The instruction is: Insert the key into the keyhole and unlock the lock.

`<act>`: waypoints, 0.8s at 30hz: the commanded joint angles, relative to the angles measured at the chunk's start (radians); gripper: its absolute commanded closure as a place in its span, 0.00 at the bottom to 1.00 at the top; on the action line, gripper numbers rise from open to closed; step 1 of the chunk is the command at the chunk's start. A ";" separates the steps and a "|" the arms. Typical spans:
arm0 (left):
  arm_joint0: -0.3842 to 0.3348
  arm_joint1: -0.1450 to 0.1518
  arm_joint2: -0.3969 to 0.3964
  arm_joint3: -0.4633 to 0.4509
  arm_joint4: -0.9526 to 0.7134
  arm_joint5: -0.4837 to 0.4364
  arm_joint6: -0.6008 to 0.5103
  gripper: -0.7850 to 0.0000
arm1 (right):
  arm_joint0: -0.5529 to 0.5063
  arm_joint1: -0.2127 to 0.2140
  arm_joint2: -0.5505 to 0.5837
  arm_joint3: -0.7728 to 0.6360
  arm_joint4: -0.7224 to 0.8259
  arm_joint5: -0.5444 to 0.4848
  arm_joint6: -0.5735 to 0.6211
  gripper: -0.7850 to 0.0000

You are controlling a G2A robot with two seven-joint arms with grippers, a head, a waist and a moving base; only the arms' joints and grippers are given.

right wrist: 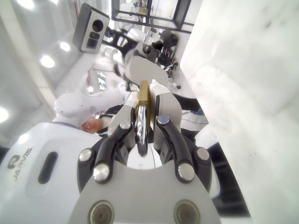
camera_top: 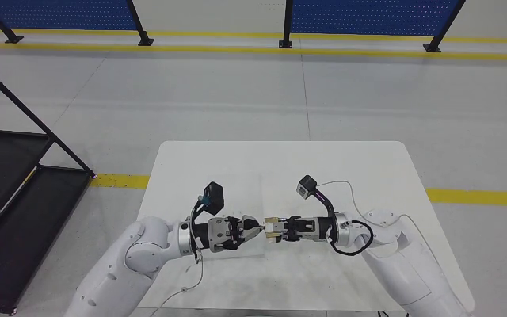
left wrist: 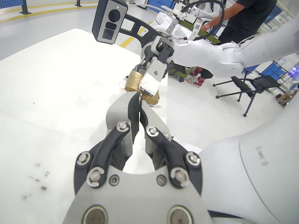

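Observation:
Well above the white table (camera_top: 317, 174), over its middle, my two grippers meet tip to tip. My right gripper (camera_top: 279, 230) is shut on a brass padlock (camera_top: 272, 229), its padded fingers (left wrist: 149, 87) clamping the flat faces of the body (left wrist: 133, 80). The chrome shackle (right wrist: 141, 122) points back between the fingers (right wrist: 163, 99) toward the wrist. My left gripper (left wrist: 139, 99) is shut, its tips pressed against the lock's bottom face. Just a sliver of the key (left wrist: 142, 96) shows between the black pads; the keyhole is hidden.
A black metal rack (camera_top: 32, 182) stands on the floor left of the table. Blue partition panels (camera_top: 71, 12) line the far side of the room. A folding chair (left wrist: 257, 87) stands beyond the table's edge. The table surface behind the grippers is bare.

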 commanded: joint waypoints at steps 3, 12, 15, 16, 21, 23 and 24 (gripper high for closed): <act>0.006 -0.002 -0.003 -0.006 0.059 -0.013 0.054 1.00 | 0.002 0.000 -0.001 0.002 0.001 0.002 0.003 1.00; 0.024 -0.005 -0.005 -0.031 0.211 -0.024 0.158 1.00 | 0.005 0.000 -0.001 0.006 0.004 0.005 0.005 1.00; 0.031 -0.006 -0.008 -0.035 0.251 -0.026 0.195 1.00 | 0.006 -0.001 -0.002 0.008 0.006 0.006 0.005 1.00; 0.034 -0.006 -0.008 -0.037 0.265 -0.028 0.206 1.00 | 0.007 -0.001 -0.002 0.009 0.006 0.006 0.005 1.00; 0.050 -0.007 -0.018 -0.057 0.367 -0.018 0.271 1.00 | 0.008 -0.001 -0.003 0.011 0.007 0.008 0.002 1.00; 0.059 -0.008 -0.019 -0.063 0.409 -0.010 0.301 1.00 | 0.009 -0.002 -0.003 0.011 0.009 0.007 0.002 1.00; 0.063 -0.009 -0.018 -0.064 0.426 -0.007 0.315 1.00 | 0.008 -0.002 -0.003 0.012 0.010 0.006 0.001 1.00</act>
